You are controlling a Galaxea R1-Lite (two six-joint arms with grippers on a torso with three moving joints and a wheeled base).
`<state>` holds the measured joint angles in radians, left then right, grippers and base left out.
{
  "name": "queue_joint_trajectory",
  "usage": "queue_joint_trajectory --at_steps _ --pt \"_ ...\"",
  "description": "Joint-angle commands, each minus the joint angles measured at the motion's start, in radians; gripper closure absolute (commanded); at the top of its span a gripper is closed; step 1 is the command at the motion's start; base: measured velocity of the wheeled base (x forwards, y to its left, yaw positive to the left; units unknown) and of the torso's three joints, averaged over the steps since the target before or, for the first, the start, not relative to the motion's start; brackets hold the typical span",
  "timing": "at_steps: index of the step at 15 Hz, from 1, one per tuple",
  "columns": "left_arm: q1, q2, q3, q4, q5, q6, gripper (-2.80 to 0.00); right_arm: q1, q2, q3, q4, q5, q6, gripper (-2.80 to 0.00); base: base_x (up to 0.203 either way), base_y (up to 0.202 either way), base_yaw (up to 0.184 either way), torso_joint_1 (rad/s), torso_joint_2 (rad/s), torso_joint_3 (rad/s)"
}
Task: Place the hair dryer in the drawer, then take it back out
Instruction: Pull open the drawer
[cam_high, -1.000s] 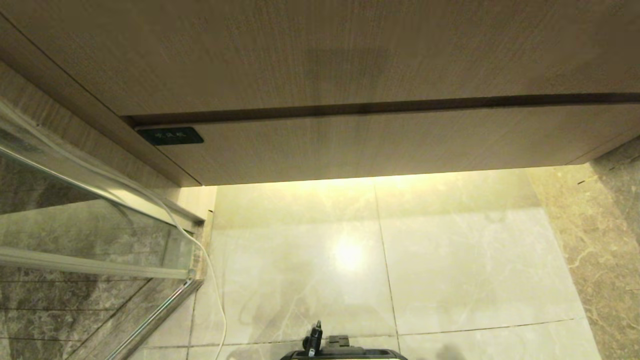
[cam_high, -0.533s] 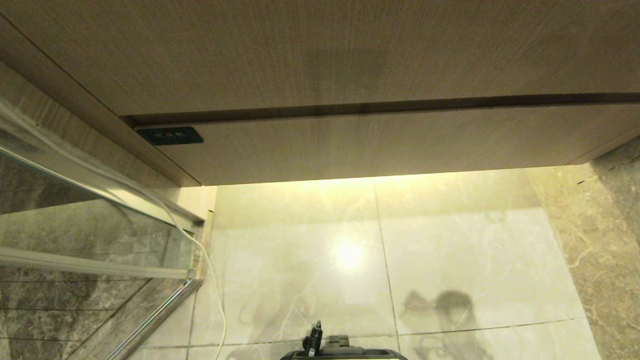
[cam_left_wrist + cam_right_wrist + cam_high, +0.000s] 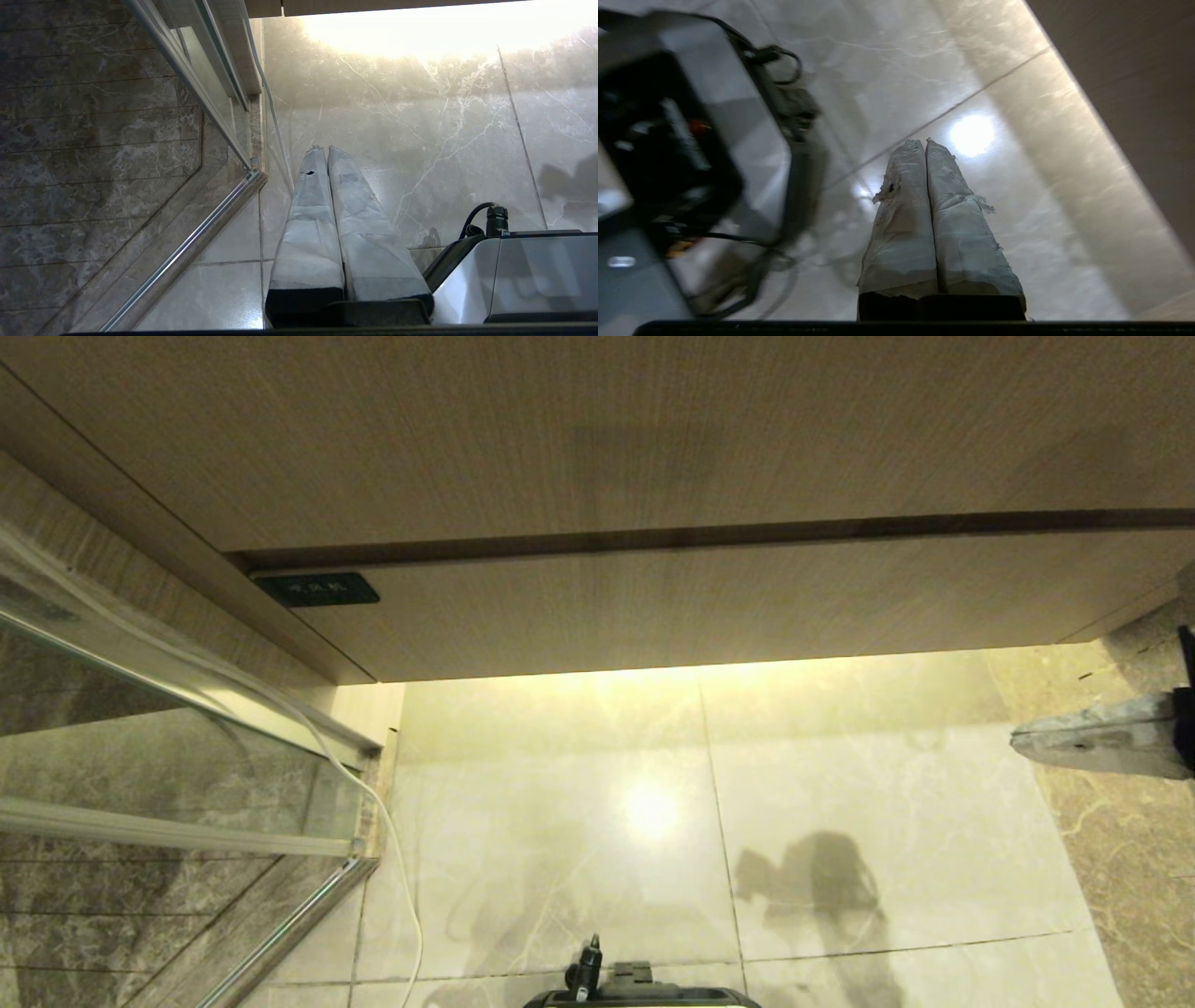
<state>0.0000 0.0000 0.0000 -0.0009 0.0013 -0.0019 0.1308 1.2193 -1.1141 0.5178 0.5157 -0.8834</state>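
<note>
Drawer (image 3: 709, 607) closed. Right tool (image 3: 925, 142) pressed together, empty, over floor tiles (image 3: 868, 784); left tool (image 3: 325, 148) pressed together, empty.

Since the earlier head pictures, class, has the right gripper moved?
Yes. The right gripper, shut and empty, has come into view from the right edge, below the drawer front, which has not shifted.

drawer (image 3: 709, 607): shut, wide shallow light-brown wood-grain front, no handle, flush below the taller wood-grain panel with a dark gap line between them. small dark label at its upper left corner. underside lit, glow on floor tiles. hair dryer not visible in any view
</note>
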Motion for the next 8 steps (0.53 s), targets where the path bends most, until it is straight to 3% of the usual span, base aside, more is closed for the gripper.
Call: queue_joint_trajectory --at_steps 1,3,5,8 --pt "0.000 0.000 0.001 -0.001 0.000 -0.001 0.00 -0.008 0.081 0.038 -0.118 -0.001 -0.072 0.00 0.000 0.000 0.000 0.000 0.00 0.000" --pt "0.000 -0.001 0.002 -0.001 0.000 -0.001 0.00 -0.009 0.140 0.022 -0.231 -0.004 -0.047 0.00 0.000 0.000 0.000 0.000 0.00 0.000" --pt "0.000 0.000 0.002 -0.001 0.000 -0.001 0.00 -0.008 0.163 0.017 -0.254 0.006 0.093 0.00 0.000 0.000 0.000 0.000 0.00 0.000" --pt "0.000 -0.002 0.002 -0.001 0.000 -0.001 0.00 -0.008 0.187 0.016 -0.264 -0.009 0.113 0.00 0.000 0.000 0.000 0.000 0.00 0.000"
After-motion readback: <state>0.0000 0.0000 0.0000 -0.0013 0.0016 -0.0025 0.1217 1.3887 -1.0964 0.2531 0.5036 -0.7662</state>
